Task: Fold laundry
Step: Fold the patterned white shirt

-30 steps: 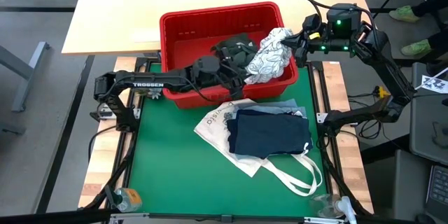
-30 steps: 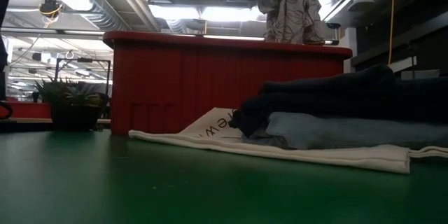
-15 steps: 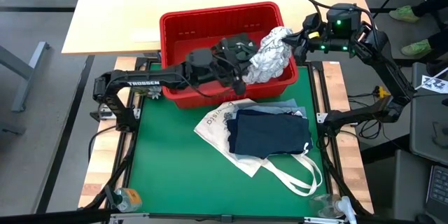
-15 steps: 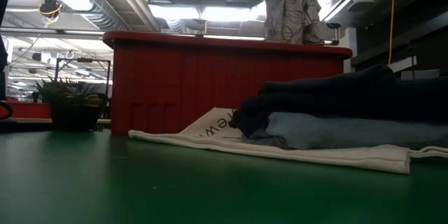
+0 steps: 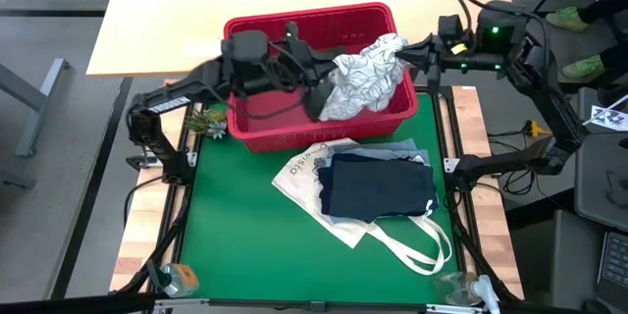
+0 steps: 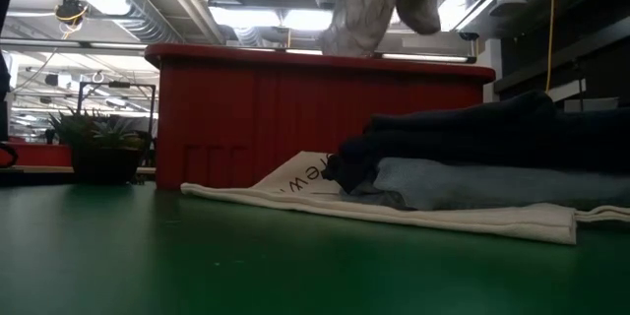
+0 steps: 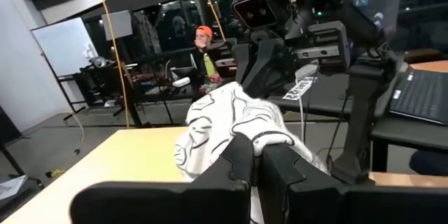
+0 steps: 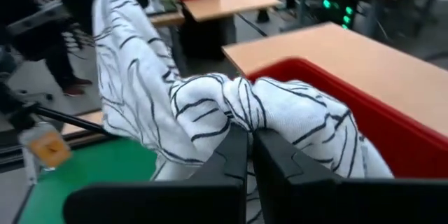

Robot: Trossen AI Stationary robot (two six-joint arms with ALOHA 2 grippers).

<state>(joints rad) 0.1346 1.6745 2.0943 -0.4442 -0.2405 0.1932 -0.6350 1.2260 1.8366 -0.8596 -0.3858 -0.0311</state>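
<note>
White printed garment [image 5: 358, 78] lifted above red basket [image 5: 257, 123]

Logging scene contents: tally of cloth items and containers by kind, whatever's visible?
White leaf-print garment, held above the basket: 1
Folded navy blue garment: 1
Folded light blue denim garment: 1
White canvas tote bag: 1
Red plastic slotted basket: 1
Dark garment in the basket: 1
Total: 6

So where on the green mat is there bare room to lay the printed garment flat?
The green mat is bare on its whole left half, between the left frame rail and the white tote bag, below the red slotted basket. The right half is crowded: the navy garment lies stacked on light blue denim.
</note>
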